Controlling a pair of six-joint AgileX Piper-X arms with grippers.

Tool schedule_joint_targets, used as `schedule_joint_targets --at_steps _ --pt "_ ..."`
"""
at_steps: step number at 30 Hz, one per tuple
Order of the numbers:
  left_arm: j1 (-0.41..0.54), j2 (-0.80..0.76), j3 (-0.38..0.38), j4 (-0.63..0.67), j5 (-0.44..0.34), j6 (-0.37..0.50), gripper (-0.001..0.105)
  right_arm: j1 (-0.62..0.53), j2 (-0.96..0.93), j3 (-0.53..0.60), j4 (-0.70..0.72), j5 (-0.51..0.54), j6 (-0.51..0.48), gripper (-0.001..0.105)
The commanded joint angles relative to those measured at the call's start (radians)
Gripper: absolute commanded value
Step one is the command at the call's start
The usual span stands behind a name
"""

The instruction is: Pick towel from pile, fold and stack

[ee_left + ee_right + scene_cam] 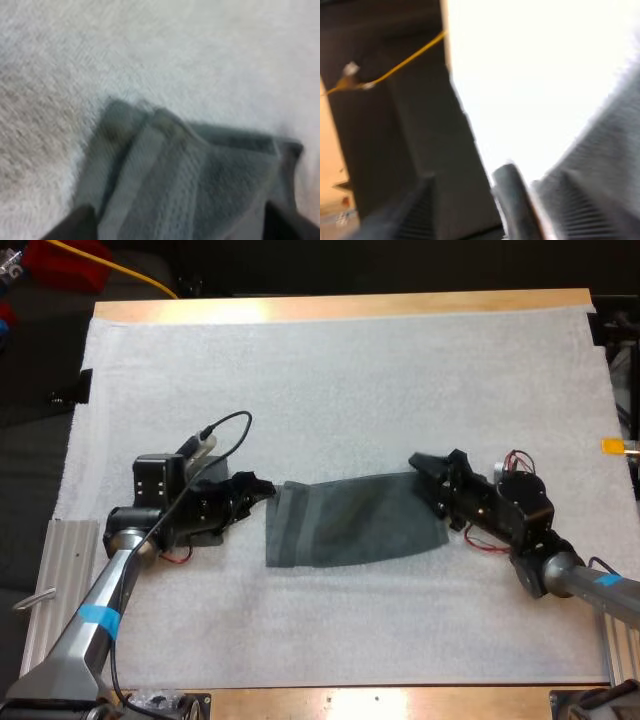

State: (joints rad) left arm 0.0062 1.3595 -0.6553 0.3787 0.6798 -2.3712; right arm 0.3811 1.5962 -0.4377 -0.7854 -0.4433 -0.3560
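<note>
Two dark fingers of the left gripper, open just over the left end of the dark grey-green towel. A doubled, hemmed corner of cloth juts out past them, on the white mat. Not held: this end lies free on the mat.

Across the cloth, the right gripper, set at the towel's opposite end, over its far corner. Not clamped on the cloth. Placed there, by the look of it, open above the cloth, not pulling it.

Between the two, towel laid out flattish in the middle of the mat, long axis running from one gripper to the other, a hem band showing near the left end. Already folded into layers, with the grippers open over it.

Farther out, wooden table edging the mat on the far side.

Hard to read:
- The towel corner under the right gripper, covered from above.
- From the right wrist, ribbed grey cloth beside glare off the mat, too smeared to show clearly.
- From the left wrist, fingers cut off short, so their full length stays unseen.
- The number of cloth layers, uncertain.
</note>
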Motion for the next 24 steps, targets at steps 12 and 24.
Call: schedule_joint_targets --at_steps 12,24 --pt "0.004 -0.139 -0.005 0.159 0.052 0.295 0.060 -0.006 -0.035 -0.008 0.002 -0.137 -0.126 0.071" --pt "0.004 -0.377 -0.005 0.304 0.016 0.383 0.060 -0.006 -0.222 -0.008 0.350 -0.095 -0.334 0.071"
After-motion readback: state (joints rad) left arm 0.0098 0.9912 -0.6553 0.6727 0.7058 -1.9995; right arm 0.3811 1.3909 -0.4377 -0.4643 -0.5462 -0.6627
